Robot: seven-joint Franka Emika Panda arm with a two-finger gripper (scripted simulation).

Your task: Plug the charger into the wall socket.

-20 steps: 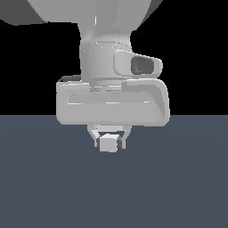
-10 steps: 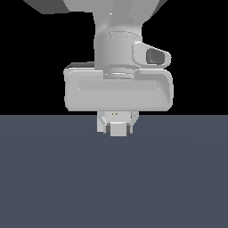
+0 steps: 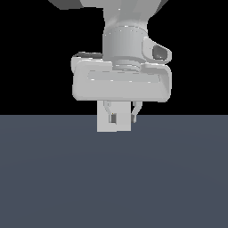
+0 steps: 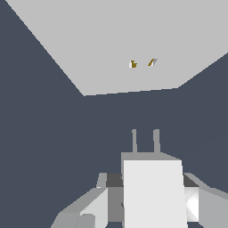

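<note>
Gripping the boxy white charger (image 4: 153,191), the gripper (image 4: 151,196) faces the flat wall socket (image 4: 124,40).

My exterior camera sits low and close, level with the desk (image 3: 114,178), facing the arm's hand head-on. My wrist camera looks forward past the fingers (image 4: 93,202) toward the wall socket (image 4: 129,40) at twelve o'clock. Both views share the charger (image 4: 153,196).

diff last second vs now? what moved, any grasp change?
In the exterior view the arm shifted toward that view's right, and the wall socket, first unseen behind the gripper, now shows as a panel behind its fingers. Unchanged: grip shut on the charger, prongs aimed at the socket's two holes but short of them.
</note>
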